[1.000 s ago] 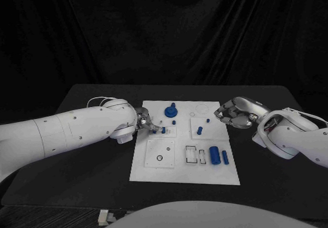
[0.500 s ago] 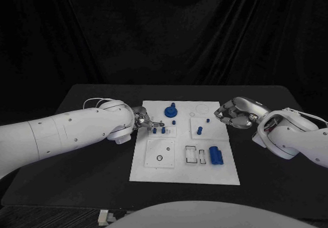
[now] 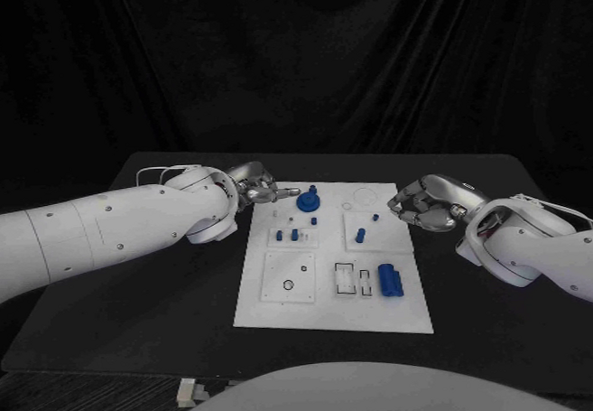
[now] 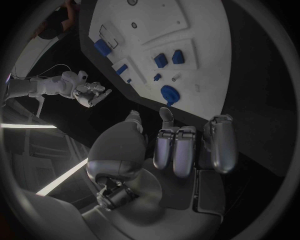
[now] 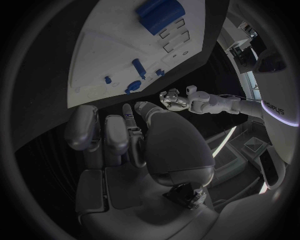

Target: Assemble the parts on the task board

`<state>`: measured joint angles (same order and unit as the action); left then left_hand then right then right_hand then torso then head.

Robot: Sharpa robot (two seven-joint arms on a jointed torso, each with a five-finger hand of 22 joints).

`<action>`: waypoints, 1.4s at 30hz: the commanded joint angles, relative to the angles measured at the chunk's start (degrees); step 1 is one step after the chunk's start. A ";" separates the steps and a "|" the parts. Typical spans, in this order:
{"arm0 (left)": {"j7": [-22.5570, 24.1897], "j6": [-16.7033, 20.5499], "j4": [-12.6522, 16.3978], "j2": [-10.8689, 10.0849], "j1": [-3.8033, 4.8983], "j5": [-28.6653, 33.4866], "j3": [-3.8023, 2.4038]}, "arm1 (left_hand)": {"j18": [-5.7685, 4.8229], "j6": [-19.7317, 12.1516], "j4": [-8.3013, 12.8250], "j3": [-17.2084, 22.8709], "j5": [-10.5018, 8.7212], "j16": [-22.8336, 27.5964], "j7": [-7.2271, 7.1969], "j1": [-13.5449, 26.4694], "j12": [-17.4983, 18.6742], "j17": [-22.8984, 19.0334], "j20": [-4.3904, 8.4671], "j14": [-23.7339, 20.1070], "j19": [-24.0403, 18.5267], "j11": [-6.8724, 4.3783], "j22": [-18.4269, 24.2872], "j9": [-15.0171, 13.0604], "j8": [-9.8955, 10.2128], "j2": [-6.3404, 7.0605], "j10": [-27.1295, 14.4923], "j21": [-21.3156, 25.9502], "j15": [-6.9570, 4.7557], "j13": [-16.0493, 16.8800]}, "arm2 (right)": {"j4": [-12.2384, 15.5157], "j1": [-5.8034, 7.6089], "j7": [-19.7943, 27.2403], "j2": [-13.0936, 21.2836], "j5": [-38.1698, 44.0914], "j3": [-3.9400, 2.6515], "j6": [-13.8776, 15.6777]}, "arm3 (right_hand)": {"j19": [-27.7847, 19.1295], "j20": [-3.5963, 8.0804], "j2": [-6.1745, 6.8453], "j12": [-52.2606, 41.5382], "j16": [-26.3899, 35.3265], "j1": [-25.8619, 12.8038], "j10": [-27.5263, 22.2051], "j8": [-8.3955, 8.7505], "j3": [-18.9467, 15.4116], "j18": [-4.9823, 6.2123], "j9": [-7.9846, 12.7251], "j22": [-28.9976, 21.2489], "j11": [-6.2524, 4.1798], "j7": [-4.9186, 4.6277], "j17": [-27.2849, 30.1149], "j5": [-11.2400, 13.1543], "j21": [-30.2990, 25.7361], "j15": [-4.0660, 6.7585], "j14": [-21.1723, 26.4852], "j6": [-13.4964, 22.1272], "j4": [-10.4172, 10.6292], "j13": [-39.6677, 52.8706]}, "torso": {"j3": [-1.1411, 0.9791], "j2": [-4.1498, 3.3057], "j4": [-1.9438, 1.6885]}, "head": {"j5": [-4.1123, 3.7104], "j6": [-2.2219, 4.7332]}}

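Observation:
The white task board (image 3: 329,299) lies in the middle of the black table. A round blue part with a peg (image 3: 308,201) stands near its far edge. Two small blue parts (image 3: 288,234) sit side by side in the left square recess, also seen as the small blue pair (image 4: 169,58). A blue peg (image 3: 360,234) stands right of them, and a thick blue cylinder (image 3: 388,281) lies near the right edge. My left hand (image 3: 251,187) hovers at the board's far left corner, fingers (image 4: 181,145) apart and holding nothing. My right hand (image 3: 425,205) hangs beside the board's right edge, loosely cupped and holding nothing.
Bare black table (image 3: 144,310) surrounds the board on all sides. Rectangular slots (image 3: 352,279) and a small ring (image 3: 289,284) mark the board's near half. A black curtain closes off the back.
My left hand has drawn back from the left square recess to the board's far left corner, leaving the two small blue parts standing there. The right hand has stayed put.

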<state>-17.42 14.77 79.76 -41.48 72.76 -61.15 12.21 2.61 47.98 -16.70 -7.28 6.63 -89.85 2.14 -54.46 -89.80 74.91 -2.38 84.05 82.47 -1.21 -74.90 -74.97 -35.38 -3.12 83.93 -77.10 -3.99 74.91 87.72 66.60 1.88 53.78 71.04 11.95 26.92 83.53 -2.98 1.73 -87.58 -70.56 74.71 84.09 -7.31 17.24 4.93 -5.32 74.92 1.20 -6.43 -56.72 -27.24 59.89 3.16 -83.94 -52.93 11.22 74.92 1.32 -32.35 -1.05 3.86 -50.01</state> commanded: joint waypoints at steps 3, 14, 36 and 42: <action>3.02 -2.31 -0.26 1.20 0.95 -0.73 -0.05 | 0.53 -0.51 0.13 -0.54 4.27 -0.15 0.11 -4.41 -0.20 15.09 -0.18 5.95 0.04 -0.16 -10.97 -0.43 0.67 -1.39 6.07 -0.07 0.06 15.09 | -0.06 -0.12 -0.84 0.01 0.09 -0.03 -0.10 | 0.02 -0.11 0.05 0.20 0.31 0.57 3.50 0.16 0.03 0.64 0.06 7.33 0.26 -0.24 0.05 -0.20 -0.28 -0.24 -0.95 -0.27 -0.39 10.05 | -0.02 0.01 0.05 | -0.01 0.01; 2.56 -12.25 -5.43 8.07 1.36 -0.75 -0.06 | 0.67 1.94 1.87 0.04 4.37 -0.15 0.23 -14.34 -0.20 15.09 -0.16 5.95 -0.42 -0.02 -10.79 6.68 7.45 -2.18 6.07 0.43 0.11 15.09 | -0.09 -0.12 -0.87 -0.13 0.09 -0.03 -0.23 | 0.02 -0.11 0.05 0.20 0.31 0.57 3.50 0.16 0.03 0.64 0.06 7.33 0.26 -0.24 0.05 -0.20 -0.28 -0.24 -0.95 -0.27 -0.39 10.05 | -0.01 -0.07 0.01 | -0.01 0.01; 25.61 3.47 -7.48 8.04 0.12 -19.74 -0.03 | 2.68 -4.45 4.73 15.92 4.04 22.65 4.88 -35.13 65.47 -14.58 -4.38 -18.19 -10.09 5.64 -8.01 42.16 31.84 8.23 -46.40 9.21 4.48 -38.03 | 0.57 -0.09 0.43 0.55 0.09 -0.04 1.35 | 0.09 -0.12 0.22 0.14 0.15 0.24 3.57 0.15 -0.15 0.61 0.07 7.41 0.25 -0.24 -0.16 0.11 -0.08 -0.24 -1.00 -0.31 -0.26 10.17 | -0.01 -0.12 0.06 | 0.04 0.01; 27.31 2.29 -9.58 8.97 -0.64 -32.57 -0.03 | 1.75 -0.93 6.65 18.98 2.43 20.63 -0.98 -34.43 72.72 -15.40 -2.75 -10.41 -4.23 0.68 -9.14 52.85 31.63 11.35 -47.08 5.13 0.80 -52.69 | 0.41 -0.10 0.46 0.25 0.08 -0.04 1.24 | 0.09 -0.12 0.22 0.14 0.15 0.24 3.57 0.15 -0.15 0.61 0.07 7.41 0.25 -0.24 -0.16 0.11 -0.08 -0.24 -1.00 -0.31 -0.26 10.17 | -0.01 -0.01 0.00 | 0.01 0.01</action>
<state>5.78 15.55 70.47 -32.94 72.32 -83.57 12.23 4.87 46.52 -10.03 11.28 9.38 -69.55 1.40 -88.90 -17.63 60.27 -5.03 73.63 77.74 -0.12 -74.93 -23.22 -3.77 7.73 36.82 -71.81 -2.78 23.73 88.12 66.59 2.19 54.02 71.03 11.95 27.36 83.53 -2.97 1.73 -87.58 -70.56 74.71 84.09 -7.31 17.24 4.93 -5.34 74.91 1.20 -6.43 -56.79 -27.24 59.89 3.16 -83.94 -52.93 11.22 74.90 1.31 -32.43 -0.97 3.88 -50.01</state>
